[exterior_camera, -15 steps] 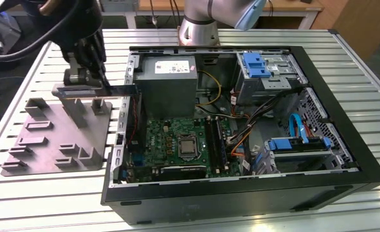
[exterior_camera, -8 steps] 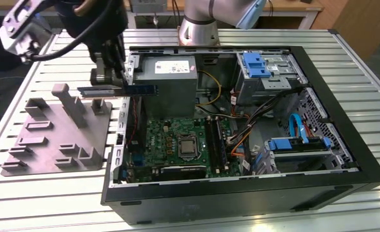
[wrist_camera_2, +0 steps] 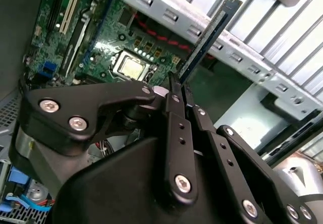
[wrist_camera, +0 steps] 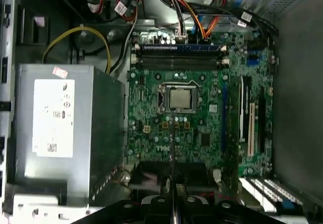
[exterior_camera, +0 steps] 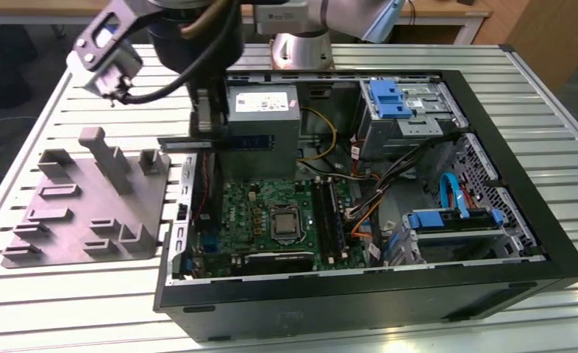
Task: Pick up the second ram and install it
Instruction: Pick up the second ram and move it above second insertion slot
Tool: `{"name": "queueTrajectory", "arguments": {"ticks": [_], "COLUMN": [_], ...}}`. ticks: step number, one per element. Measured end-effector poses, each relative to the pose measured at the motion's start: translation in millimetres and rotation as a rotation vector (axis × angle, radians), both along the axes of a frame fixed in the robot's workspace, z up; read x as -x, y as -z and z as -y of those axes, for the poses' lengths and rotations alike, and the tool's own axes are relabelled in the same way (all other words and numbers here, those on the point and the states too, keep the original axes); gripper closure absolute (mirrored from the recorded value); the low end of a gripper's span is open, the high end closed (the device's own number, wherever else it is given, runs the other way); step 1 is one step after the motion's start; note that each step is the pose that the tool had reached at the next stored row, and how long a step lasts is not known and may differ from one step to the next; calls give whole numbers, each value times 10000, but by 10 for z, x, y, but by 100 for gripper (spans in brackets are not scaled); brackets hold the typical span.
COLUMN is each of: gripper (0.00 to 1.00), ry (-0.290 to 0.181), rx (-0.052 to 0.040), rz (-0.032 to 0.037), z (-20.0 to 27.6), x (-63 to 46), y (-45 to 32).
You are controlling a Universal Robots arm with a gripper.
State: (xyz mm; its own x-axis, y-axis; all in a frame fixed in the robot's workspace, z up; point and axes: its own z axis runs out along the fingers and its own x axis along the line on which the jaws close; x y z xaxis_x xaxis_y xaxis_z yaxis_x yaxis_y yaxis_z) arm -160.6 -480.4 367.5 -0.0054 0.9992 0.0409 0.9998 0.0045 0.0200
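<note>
Black gripper | pinches thin flat second ram | above metal case

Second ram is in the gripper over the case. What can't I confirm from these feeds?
1. Second ram: in the second wrist view, its gripped end is hidden inside the gripper, so grip depth cannot be told.
2. First wrist view: the stick is edge-on, a thin line, so its notch side cannot be told.
3. Memory slots: latch positions are too small to tell in the first wrist view.
</note>
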Motion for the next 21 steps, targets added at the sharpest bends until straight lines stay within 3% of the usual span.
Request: {"name": "queueTrajectory", "arguments": {"ticks": [10,16,17,21], "gripper": [86,86,86,86], "ry": [0,0,0,0], "rx": [2,0,1,1], "rz": [-10,-29,-30,-30], "z": [0,0,0,1], "x": [-456,-730,-895,-967], "y": [64,169,250,324]}}
